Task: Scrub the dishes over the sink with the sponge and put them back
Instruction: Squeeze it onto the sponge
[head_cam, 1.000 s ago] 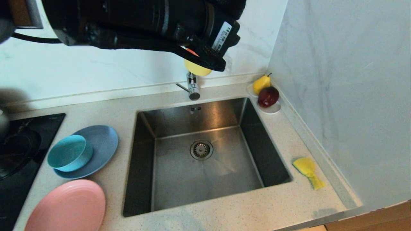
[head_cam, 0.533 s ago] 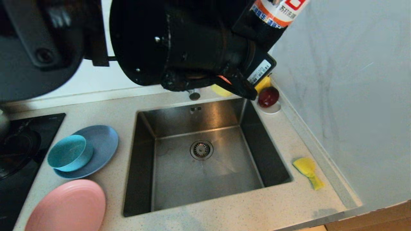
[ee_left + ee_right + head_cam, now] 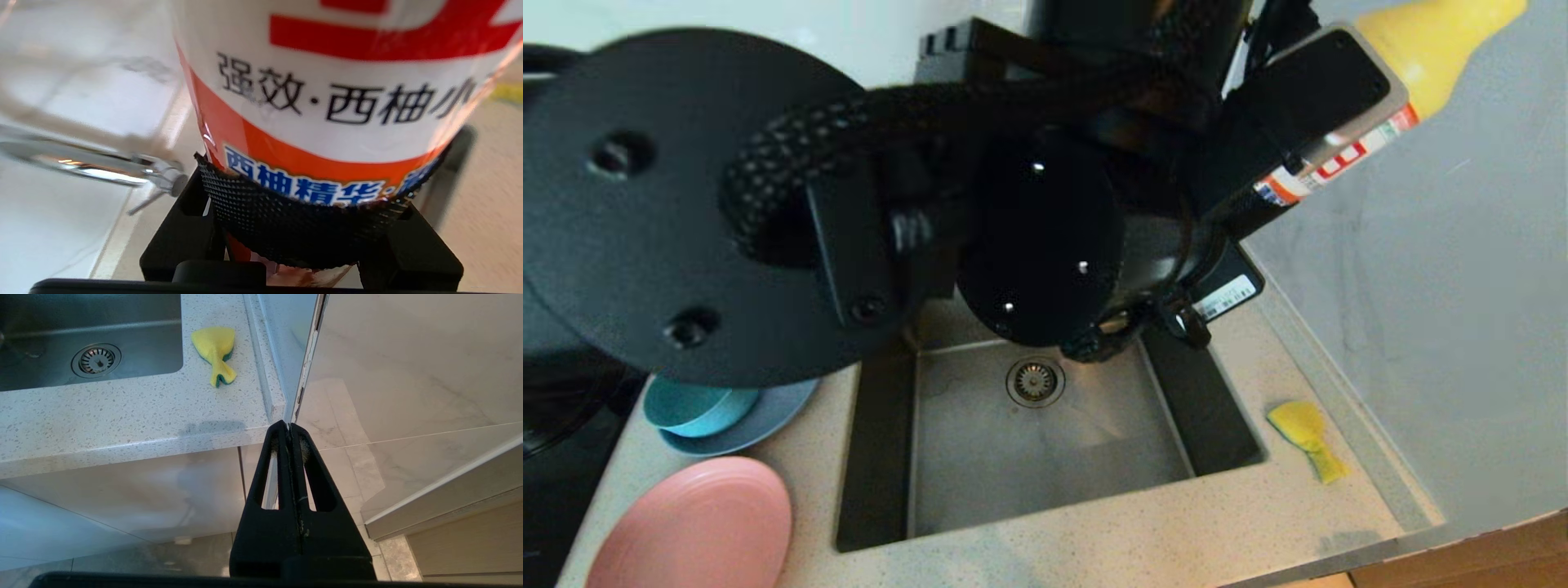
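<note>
A yellow detergent bottle (image 3: 1413, 73) is raised above the speckled counter (image 3: 1176, 531).

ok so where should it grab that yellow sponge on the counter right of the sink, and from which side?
Probably from straight above, closing on the wide fan-shaped end of the sponge. It lies flat on the counter, and its other end is pinched to a narrow twisted tail that offers little to hold. The wall runs close beside it, so a side approach looks cramped.

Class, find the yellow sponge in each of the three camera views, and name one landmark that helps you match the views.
Head view: sponge on the counter, right of the sink.
Left wrist view: just a yellow sliver at the right edge; the detergent bottle held in the left gripper fills the middle of the picture.
Right wrist view: sponge on the counter, beside the sink's corner.
Shared landmark: the round strainer drain.
</note>
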Available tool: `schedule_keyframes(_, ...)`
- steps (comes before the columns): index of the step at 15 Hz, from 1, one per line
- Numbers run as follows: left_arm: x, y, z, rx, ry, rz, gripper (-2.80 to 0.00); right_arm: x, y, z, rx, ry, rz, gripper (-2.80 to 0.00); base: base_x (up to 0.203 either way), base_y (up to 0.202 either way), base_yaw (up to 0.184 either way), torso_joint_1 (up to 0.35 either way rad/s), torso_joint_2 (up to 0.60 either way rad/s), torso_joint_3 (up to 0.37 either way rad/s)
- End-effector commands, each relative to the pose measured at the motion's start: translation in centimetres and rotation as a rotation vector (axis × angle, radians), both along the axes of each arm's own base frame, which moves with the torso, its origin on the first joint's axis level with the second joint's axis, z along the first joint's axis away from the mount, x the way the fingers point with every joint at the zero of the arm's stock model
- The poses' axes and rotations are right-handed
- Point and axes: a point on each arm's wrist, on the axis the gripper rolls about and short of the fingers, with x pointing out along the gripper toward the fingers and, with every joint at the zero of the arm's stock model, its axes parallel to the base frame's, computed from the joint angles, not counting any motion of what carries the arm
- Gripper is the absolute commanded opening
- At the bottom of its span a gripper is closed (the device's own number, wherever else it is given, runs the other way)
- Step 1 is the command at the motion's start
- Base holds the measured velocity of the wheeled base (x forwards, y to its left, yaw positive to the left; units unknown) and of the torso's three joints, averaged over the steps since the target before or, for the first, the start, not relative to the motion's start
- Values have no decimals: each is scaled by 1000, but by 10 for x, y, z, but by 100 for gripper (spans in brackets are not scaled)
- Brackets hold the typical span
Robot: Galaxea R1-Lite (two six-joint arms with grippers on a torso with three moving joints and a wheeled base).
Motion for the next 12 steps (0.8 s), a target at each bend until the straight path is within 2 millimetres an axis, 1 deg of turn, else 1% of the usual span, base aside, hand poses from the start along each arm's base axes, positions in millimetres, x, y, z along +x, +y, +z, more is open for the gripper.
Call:
schedule_keyframes(1, -2, -10, -26, 83, 29, 14, -280, 0, 0, 0, 0, 0, 0, -280, 0, 0, 0, 0, 0, 0)
schedule_keyframes(3, -7, -22, -46, 137, 43, 29, -280, 0, 0, 0, 0, 0, 0, -280, 0, 0, 0, 0, 0, 0)
schedule_keyframes(5, -10, -30, -51, 154, 23, 51, -280, 0, 0, 0, 0, 0, 0, -280, 0, 0, 0, 0, 0, 0)
schedule_keyframes(8, -11, -32, -61, 206, 10, 64, -280, 0, 0, 0, 0, 0, 0, -280, 0, 0, 0, 0, 0, 0)
schedule_keyframes(10, -11, -32, -72, 246, 23, 72, -280, 0, 0, 0, 0, 0, 0, -280, 0, 0, 0, 0, 0, 0)
schedule_keyframes(12, -9, -36, -83, 275, 34, 72, -280, 0, 0, 0, 0, 0, 0, -280, 0, 0, 0, 0, 0, 0)
